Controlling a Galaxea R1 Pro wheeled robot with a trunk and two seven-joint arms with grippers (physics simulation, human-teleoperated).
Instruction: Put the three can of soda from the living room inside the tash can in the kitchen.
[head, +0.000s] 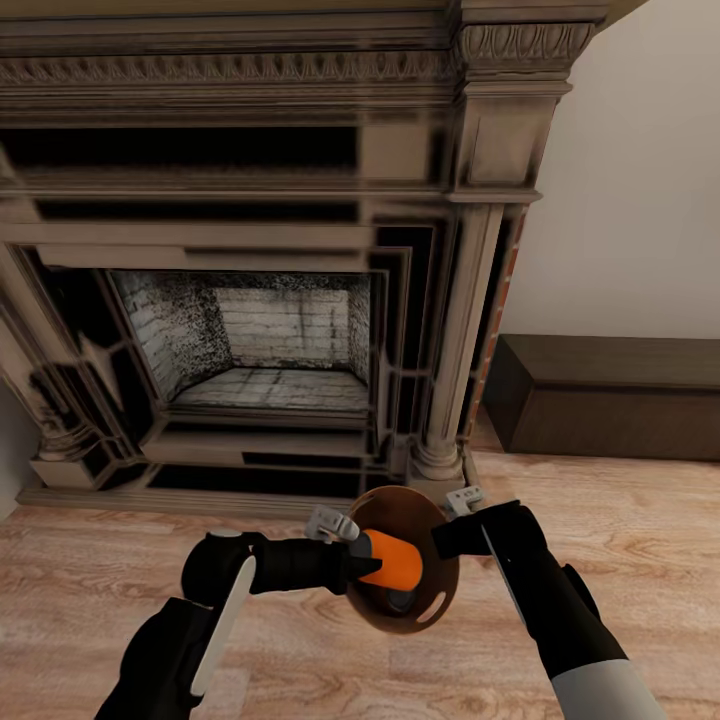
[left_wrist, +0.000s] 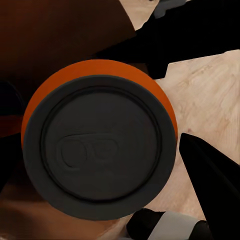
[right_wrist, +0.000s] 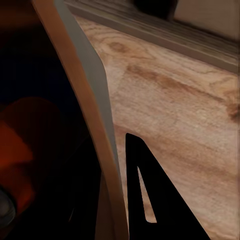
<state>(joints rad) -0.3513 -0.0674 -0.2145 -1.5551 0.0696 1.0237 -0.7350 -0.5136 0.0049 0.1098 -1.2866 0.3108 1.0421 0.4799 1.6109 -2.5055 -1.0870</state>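
The ornate dark fireplace with its tan mantel (head: 270, 250) and the long dark low bench (head: 610, 395) rise beyond both arms over the light wood floor (head: 90, 580), so the robot stands in the living room, not the kitchen. The right gripper (head: 470, 520) pinches the rim of the light grey cylindrical bin with tan-brown inside (head: 440, 575), tilted toward the left arm. The left gripper (head: 355, 550) is clamped on an orange soda can with a grey metal top (left_wrist: 100, 145), poised at the bin's mouth. Another orange shape lies dimly inside the bin. Remaining, seemingly: releasing this can, then the kitchen.
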